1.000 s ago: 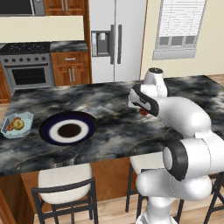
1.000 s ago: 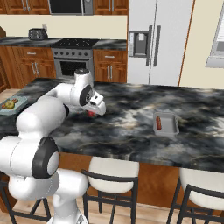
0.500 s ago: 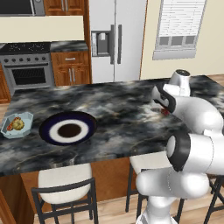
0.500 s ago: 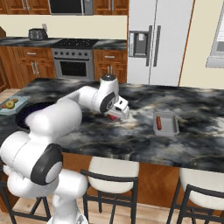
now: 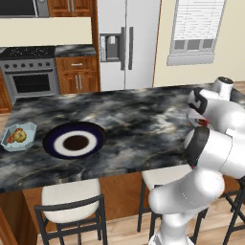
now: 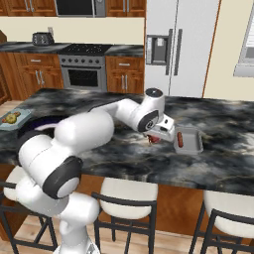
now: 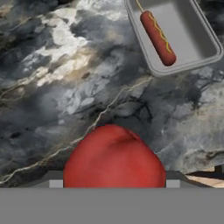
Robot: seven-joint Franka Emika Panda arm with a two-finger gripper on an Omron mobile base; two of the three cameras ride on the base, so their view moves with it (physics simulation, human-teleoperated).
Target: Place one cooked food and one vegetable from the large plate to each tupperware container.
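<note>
A: Hand view showed the gripper (image 7: 113, 186) clamped around a round red vegetable (image 7: 113, 162), short of the grey tupperware tub (image 7: 205, 59) holding a sausage (image 7: 157, 38).

B: Best carried over the free half before release.

A dark marbled island counter (image 5: 139, 119) carries everything. On it rests the large plate (image 5: 74, 141) toward the left end, with one tupperware container (image 5: 18, 136) just beside it at the left edge. A second tupperware container (image 6: 188, 139) sits on the counter's right part, well apart from the plate.
</note>
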